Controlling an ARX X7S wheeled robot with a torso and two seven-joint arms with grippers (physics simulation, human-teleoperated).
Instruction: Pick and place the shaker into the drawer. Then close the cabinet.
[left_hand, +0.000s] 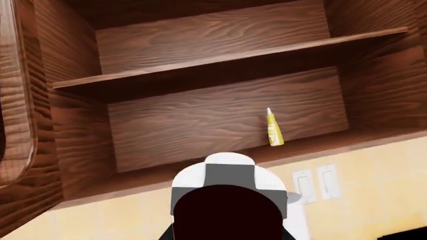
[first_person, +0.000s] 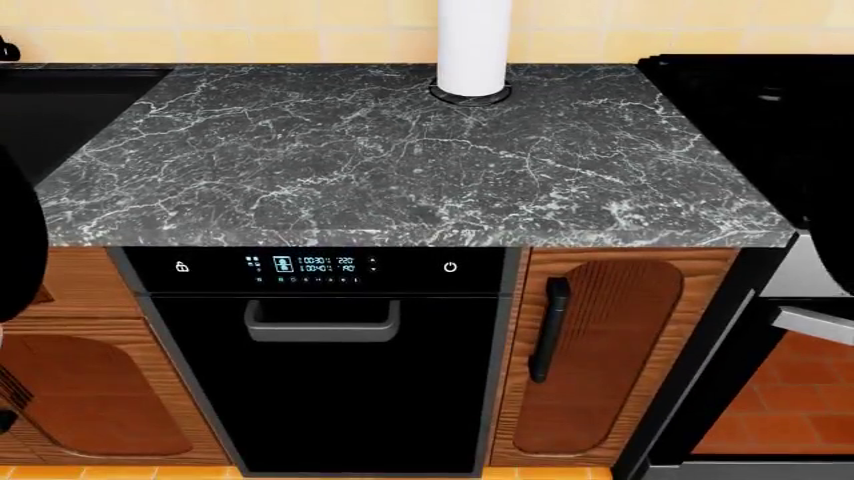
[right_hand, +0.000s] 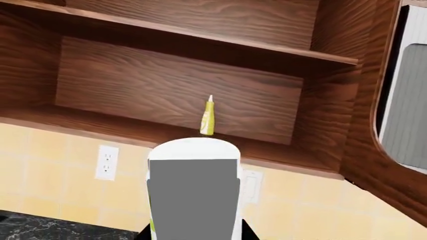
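"The grippers?"
"The left gripper (left_hand: 229, 172) has a dark red-brown object between its fingers; the right gripper (right_hand: 193, 170) shows only a white-and-grey front. Clenched or released, I cannot tell."
"Beyond them?"
"An open cabinet (left_hand: 200, 125). A yellow bottle (left_hand: 273, 129) stands upright near its lower shelf's (right_hand: 87, 121) back edge."
"The shaker?"
"In the left gripper."

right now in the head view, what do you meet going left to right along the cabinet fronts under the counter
wood door → black dishwasher → narrow wood door with black handle → oven, only partly in view
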